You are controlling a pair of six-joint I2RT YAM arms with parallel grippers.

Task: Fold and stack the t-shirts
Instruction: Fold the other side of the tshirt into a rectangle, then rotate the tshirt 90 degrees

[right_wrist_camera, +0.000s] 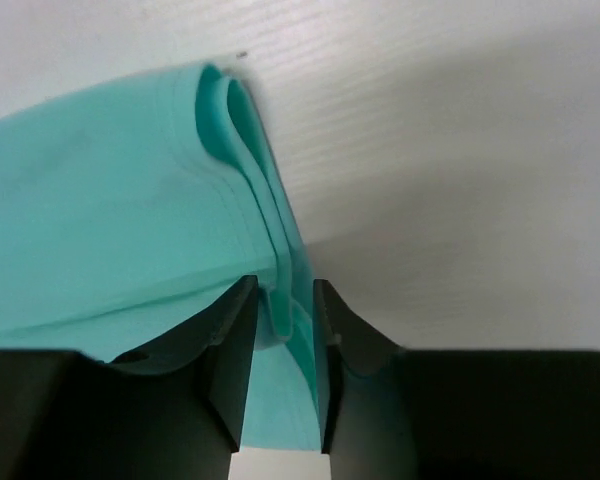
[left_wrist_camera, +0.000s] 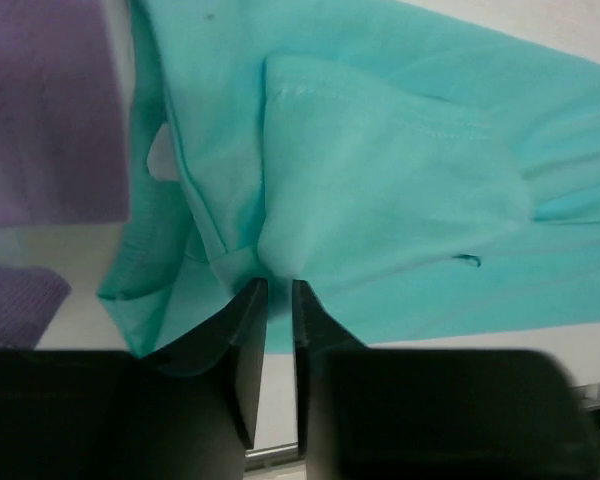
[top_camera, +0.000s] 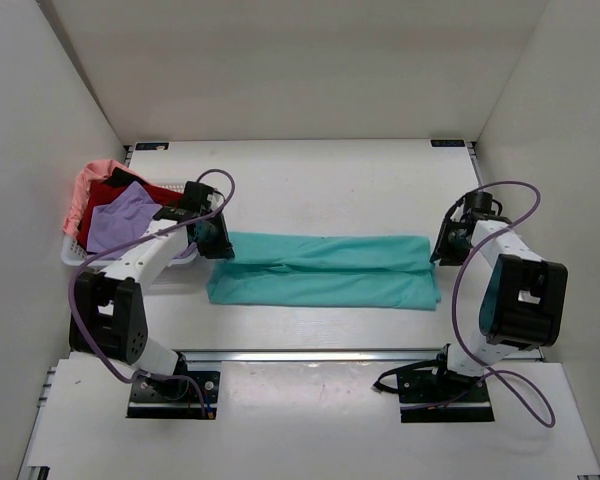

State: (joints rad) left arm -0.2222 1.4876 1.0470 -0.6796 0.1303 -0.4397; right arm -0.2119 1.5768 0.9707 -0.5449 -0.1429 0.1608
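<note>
Both slightly spread, left pincer (left_wrist_camera: 280, 283) and right pincer (right_wrist_camera: 285, 285) at ends of left-right teal t-shirt (top_camera: 325, 272).

The teal t-shirt (top_camera: 325, 270) is plain, without print, on a white table (top_camera: 330, 170). In the white mesh basket (top_camera: 72, 258), the lavender t-shirt (top_camera: 125, 220), dark red t-shirt (top_camera: 110, 195) and salmon pink t-shirt (top_camera: 83, 190) are plain too. The cables (top_camera: 507, 183) are purple.

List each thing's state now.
teal t-shirt: folded lengthwise, flat on table.
lavender t-shirt: crumpled, topmost in mesh basket.
dark red t-shirt: crumpled beneath it.
salmon pink t-shirt: crumpled, same basket.
left gripper: nearly closed at teal edge, grip unclear.
right gripper: nearly closed around teal fold, grip unclear.
</note>
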